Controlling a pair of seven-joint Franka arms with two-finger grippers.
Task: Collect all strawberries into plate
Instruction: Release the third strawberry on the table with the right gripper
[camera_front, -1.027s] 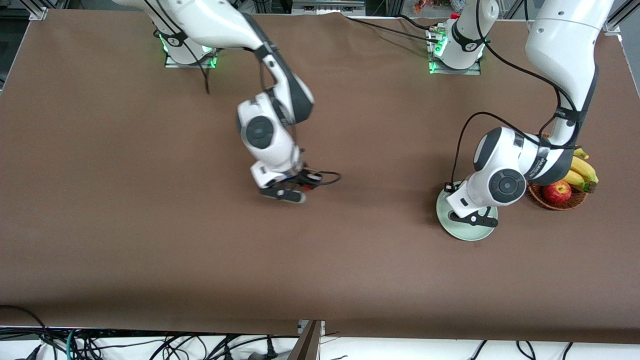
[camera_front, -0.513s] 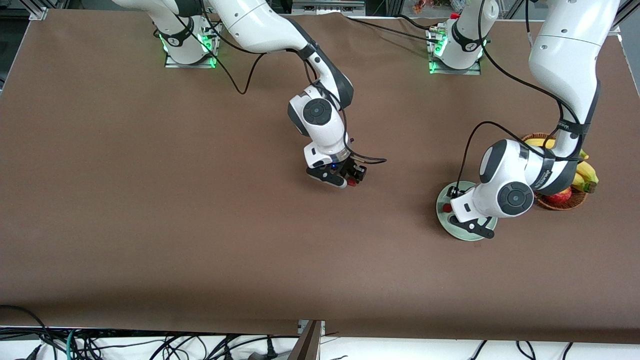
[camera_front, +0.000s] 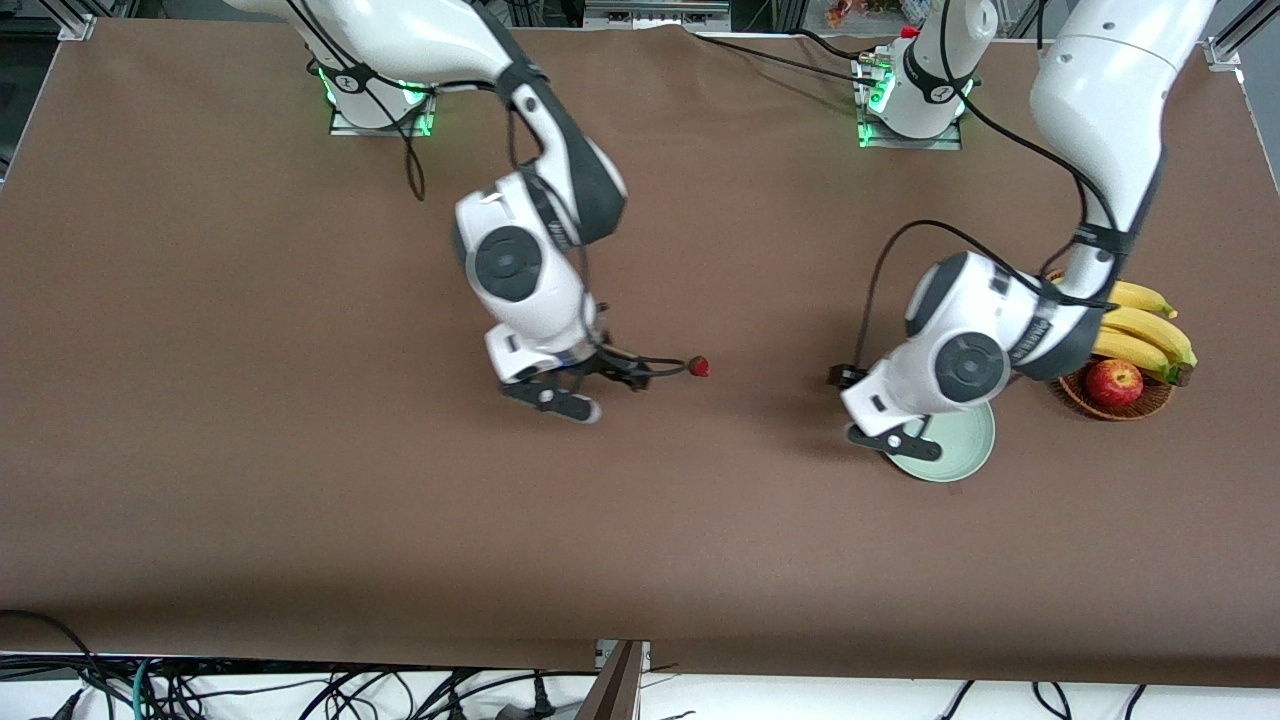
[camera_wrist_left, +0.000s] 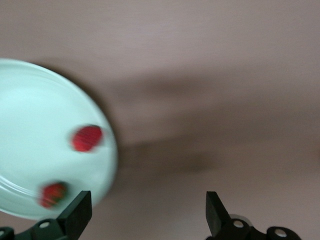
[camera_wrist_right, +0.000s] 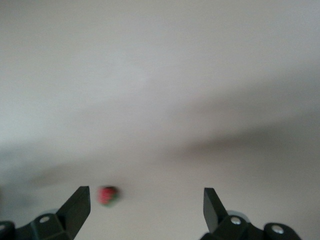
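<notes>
End effectors (camera_wrist_left: 145, 215) (camera_wrist_right: 145, 212) wide apart (empty)

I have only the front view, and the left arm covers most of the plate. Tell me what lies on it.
Observer: The left wrist view shows two strawberries lying on the plate, apart from each other.
Operator: Report the left gripper.
Observer: The left gripper has its jaws open and empty, over the table beside the plate's rim.
Operator: Now report the right gripper, by the loose strawberry.
Observer: The right gripper has its jaws open. The loose strawberry lies on the table ahead of them, not gripped.
</notes>
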